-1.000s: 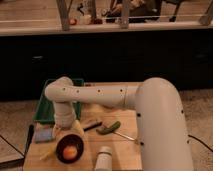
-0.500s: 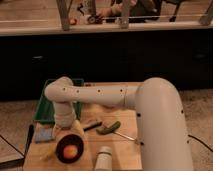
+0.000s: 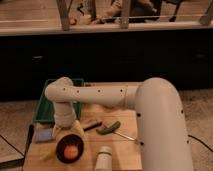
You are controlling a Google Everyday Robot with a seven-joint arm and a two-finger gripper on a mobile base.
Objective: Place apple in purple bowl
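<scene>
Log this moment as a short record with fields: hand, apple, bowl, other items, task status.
hand: hand at the end of the white arm, directly above the far rim of the purple bowl
apple: apple lying inside the purple bowl
bowl: on the wooden table, near the front left
other items: green vegetable to the right of the hand; green tray behind it; white cylinder at the front edge
task status: apple appears to be in the bowl

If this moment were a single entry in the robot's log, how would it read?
apple: inside purple bowl | end effector: directly above bowl's rear rim | green vegetable: on table, right of bowl | placement: looks done
</scene>
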